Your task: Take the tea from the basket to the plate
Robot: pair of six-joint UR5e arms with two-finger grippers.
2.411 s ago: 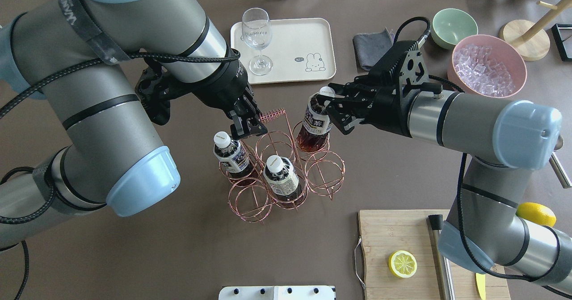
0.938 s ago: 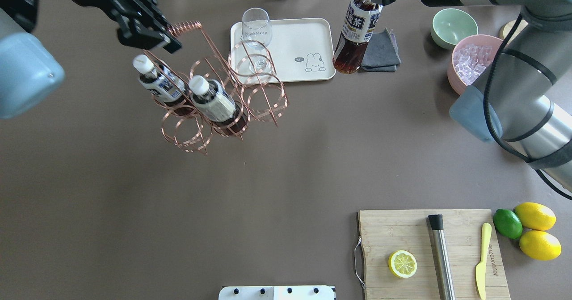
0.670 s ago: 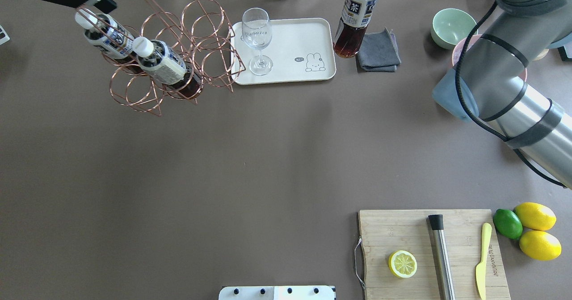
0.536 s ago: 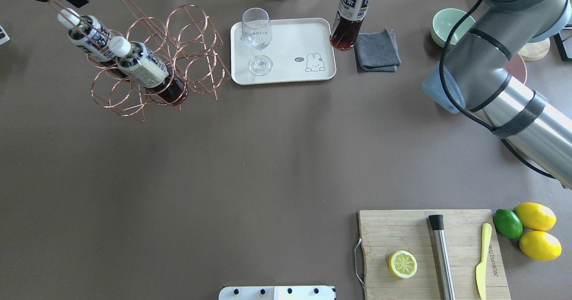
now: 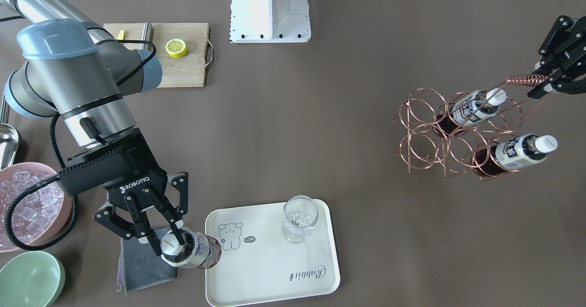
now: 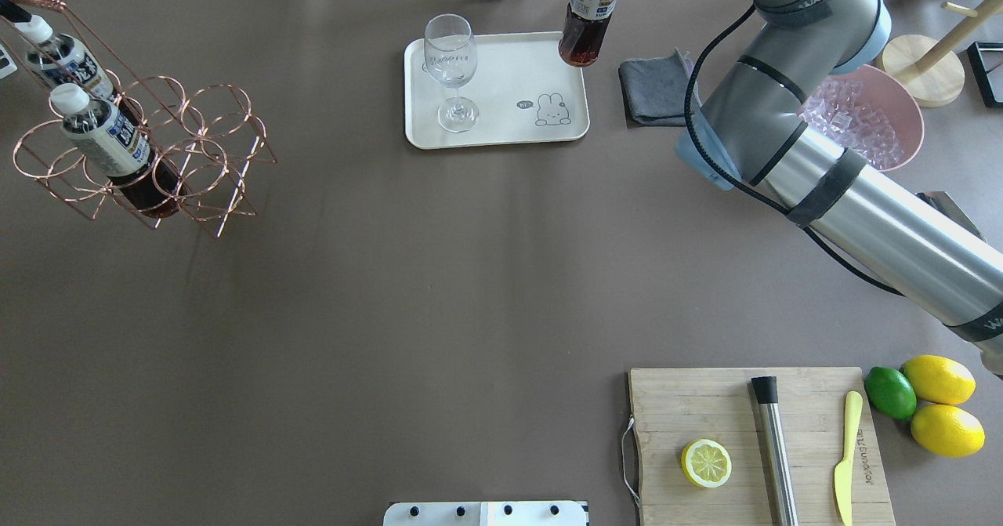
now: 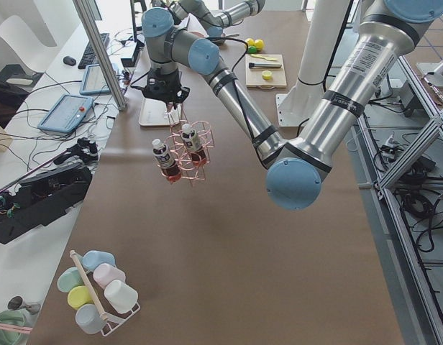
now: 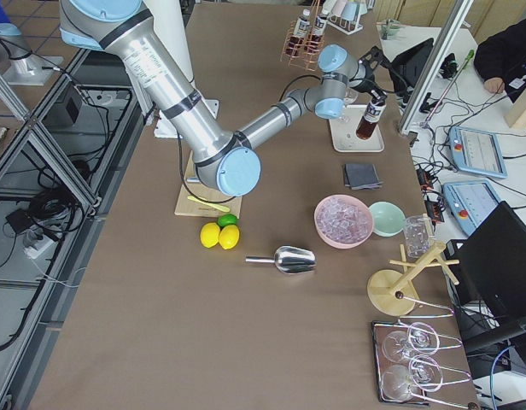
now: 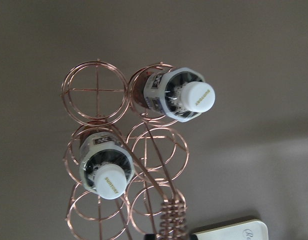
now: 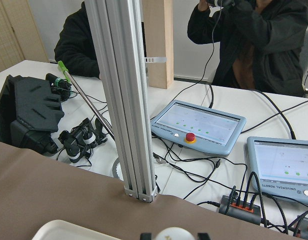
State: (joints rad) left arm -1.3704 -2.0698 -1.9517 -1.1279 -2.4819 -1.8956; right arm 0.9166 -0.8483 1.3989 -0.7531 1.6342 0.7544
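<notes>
Right arm [image 5: 68, 96] reaches to the plate's [image 5: 274, 270] end. Basket [image 5: 458, 135] hangs tilted off the table with two bottles [image 5: 512, 153] in its cells, and the left gripper [image 5: 545, 83] is clamped on its coil handle. Tea [image 5: 199, 251] is tilted over the plate's edge beside the cloth [image 5: 142, 261]; can't tell if it touches. Right gripper [image 5: 170, 234] pinches its cap. Glass [image 5: 300, 218] stands on the plate.

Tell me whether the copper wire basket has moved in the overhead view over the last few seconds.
Yes. The basket went from just in front of the cream tray to the far left of the table, carried by the left gripper.
</notes>
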